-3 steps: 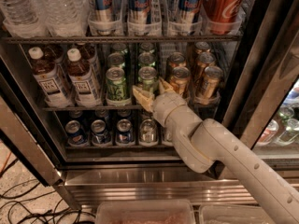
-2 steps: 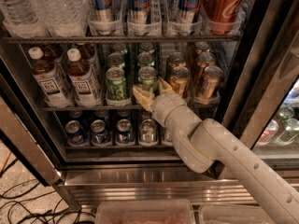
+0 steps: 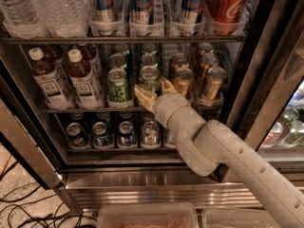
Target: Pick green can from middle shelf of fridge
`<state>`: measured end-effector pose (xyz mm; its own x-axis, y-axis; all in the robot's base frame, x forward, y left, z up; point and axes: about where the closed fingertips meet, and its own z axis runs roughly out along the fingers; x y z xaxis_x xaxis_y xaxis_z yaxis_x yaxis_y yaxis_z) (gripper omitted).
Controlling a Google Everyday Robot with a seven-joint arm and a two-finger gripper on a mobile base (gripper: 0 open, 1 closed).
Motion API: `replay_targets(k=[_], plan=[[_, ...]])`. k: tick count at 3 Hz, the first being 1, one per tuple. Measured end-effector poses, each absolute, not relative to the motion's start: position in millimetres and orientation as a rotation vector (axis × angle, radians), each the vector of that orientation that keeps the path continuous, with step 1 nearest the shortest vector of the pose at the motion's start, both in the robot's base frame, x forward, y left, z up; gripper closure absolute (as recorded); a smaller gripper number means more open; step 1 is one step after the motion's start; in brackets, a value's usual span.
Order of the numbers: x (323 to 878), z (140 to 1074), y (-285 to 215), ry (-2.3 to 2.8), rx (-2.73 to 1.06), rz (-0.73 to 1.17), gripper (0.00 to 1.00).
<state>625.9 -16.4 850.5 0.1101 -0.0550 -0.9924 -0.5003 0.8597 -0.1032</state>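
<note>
The fridge [image 3: 142,177] stands open in front of me. Its middle shelf [image 3: 90,109] holds two lanes of green cans. One front green can [image 3: 118,83] stands at the left. The other front green can [image 3: 150,77] stands just right of it. My gripper [image 3: 155,91] reaches in at the shelf's front rail. Its pale fingers [image 3: 144,97] are closed on either side of the lower part of the right green can. The can's base is hidden behind the gripper. The fingers grip the can.
Gold-bronze cans [image 3: 183,81] stand right of the gripper and tea bottles [image 3: 50,82] at the shelf's left. Tall blue cans [image 3: 142,4], water bottles and a red cola can [image 3: 229,4] fill the rack above. Blue Pepsi cans [image 3: 102,134] sit below. Plastic bins [image 3: 147,216] stand on the floor.
</note>
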Motion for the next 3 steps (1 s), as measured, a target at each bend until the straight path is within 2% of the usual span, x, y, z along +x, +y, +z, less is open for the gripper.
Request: replay_targets(k=[3], plan=[[590.6,898.9,-5.9,1.391,-0.639,0.366,1.00]])
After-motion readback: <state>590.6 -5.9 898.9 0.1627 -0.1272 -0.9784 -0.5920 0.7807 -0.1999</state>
